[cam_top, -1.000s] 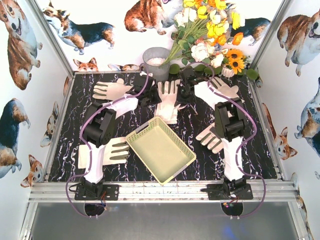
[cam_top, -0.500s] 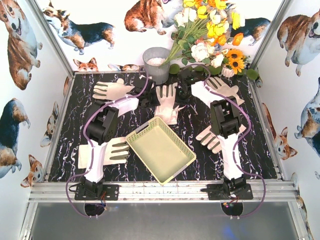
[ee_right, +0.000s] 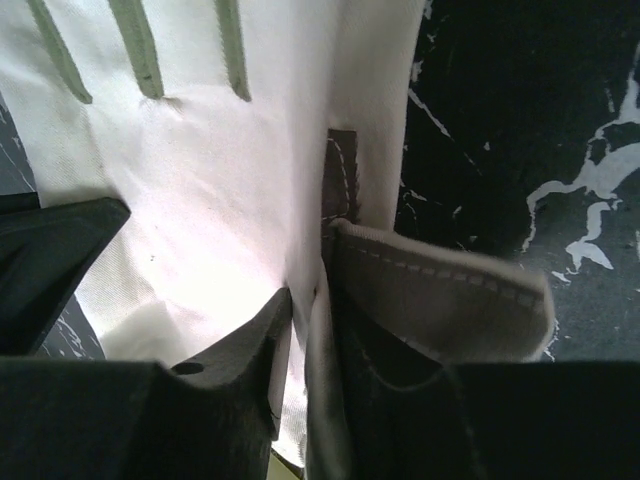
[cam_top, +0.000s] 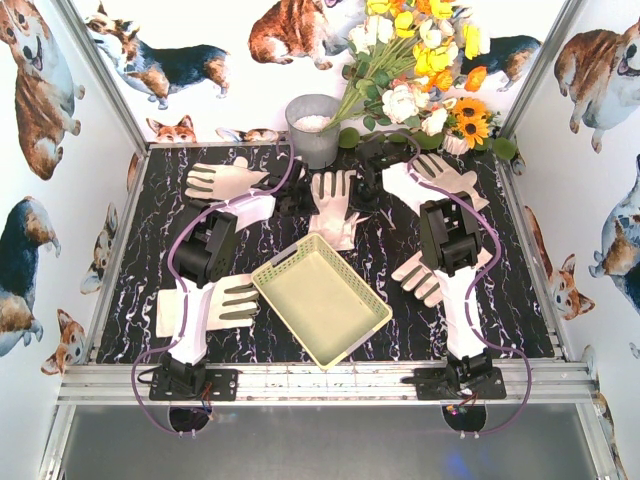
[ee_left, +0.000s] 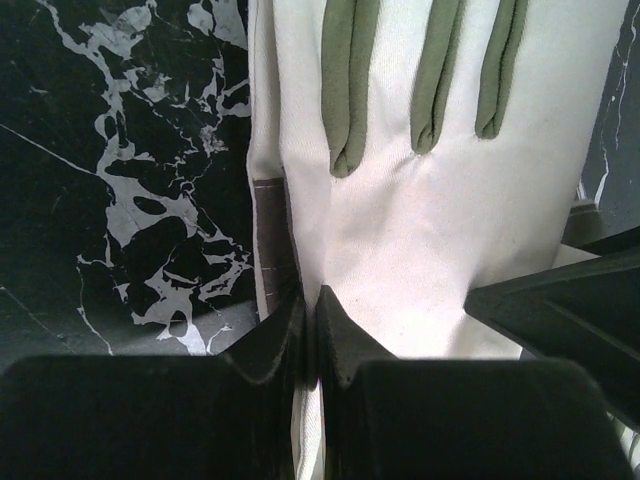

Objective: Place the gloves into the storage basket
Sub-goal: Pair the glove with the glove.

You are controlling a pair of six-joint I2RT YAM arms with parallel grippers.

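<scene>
left hand (ee_left: pixel 310 305) pinched shut on the middle glove (ee_left: pixel 430 220); right hand (ee_right: pixel 305 300) barely parted around its cuff, grip unclear.

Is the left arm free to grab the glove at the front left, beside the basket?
Probably not yet: the left claw is shut on the middle glove at the back. Nothing lies on the front-left glove.
</scene>
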